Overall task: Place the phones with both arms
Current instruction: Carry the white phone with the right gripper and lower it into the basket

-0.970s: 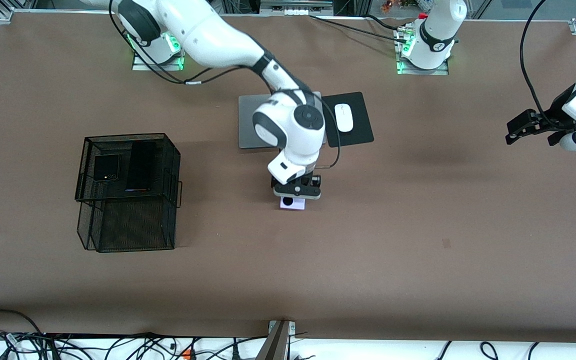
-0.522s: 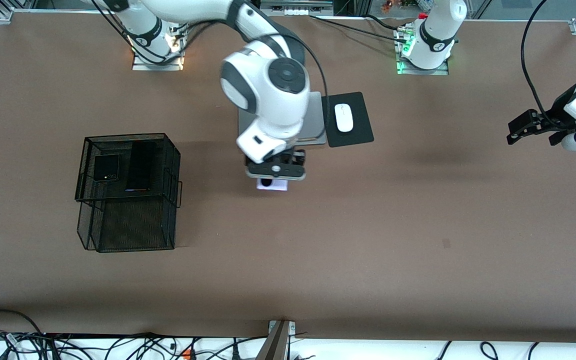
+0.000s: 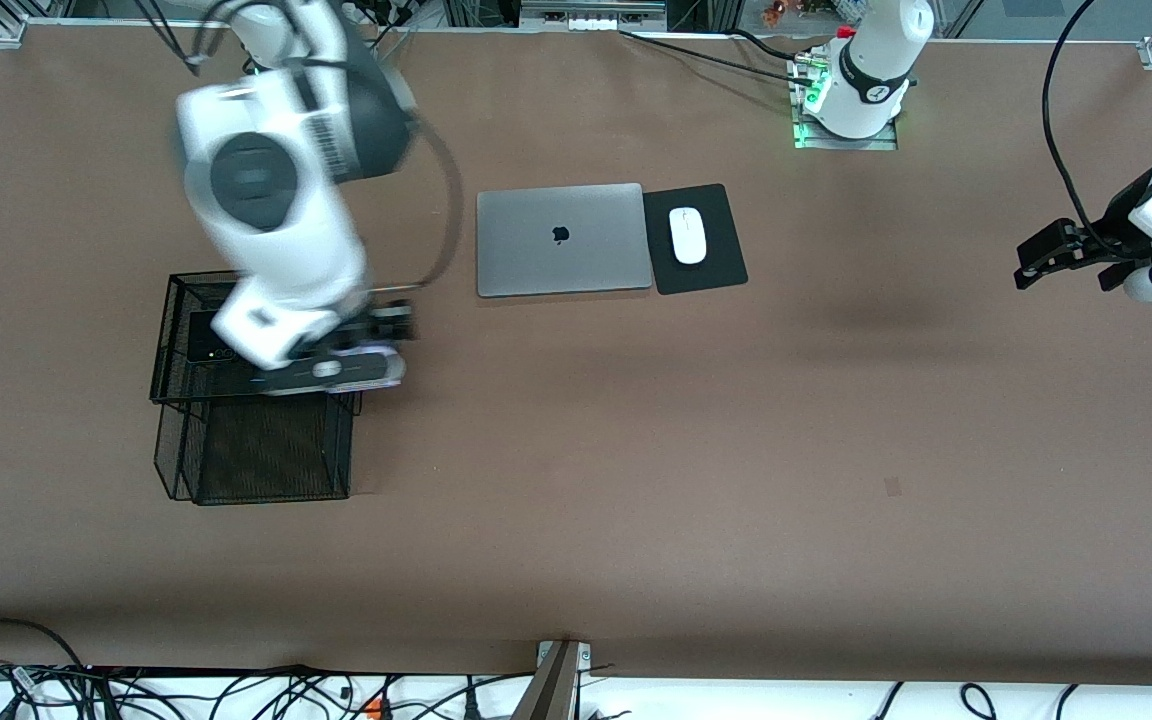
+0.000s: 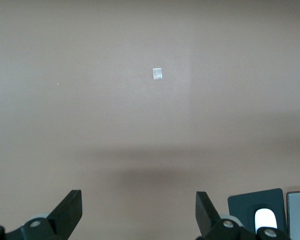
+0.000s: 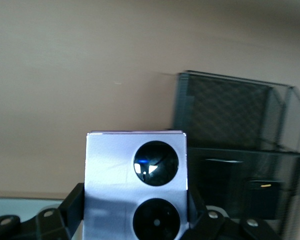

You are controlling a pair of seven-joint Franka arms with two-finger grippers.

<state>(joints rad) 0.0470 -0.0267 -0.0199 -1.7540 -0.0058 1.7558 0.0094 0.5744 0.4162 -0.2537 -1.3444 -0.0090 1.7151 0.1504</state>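
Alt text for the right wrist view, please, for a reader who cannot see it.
The right pincer grips a lilac-white folded phone with two black lenses, carried in the air beside a black mesh basket. Dark phones lie in the basket's upper tier, and brown table fills the rest.

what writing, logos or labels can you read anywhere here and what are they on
No readable words or numbers anywhere.
Apple logo, a dark mark with no text: on the lid of the closed grey laptop.
Striped label on the right arm's white wrist: too blurred to read.
Small squarish lilac-white folded phone with two black lenses, held in the right gripper: no lettering visible.
White mouse on its black pad: no marking legible.
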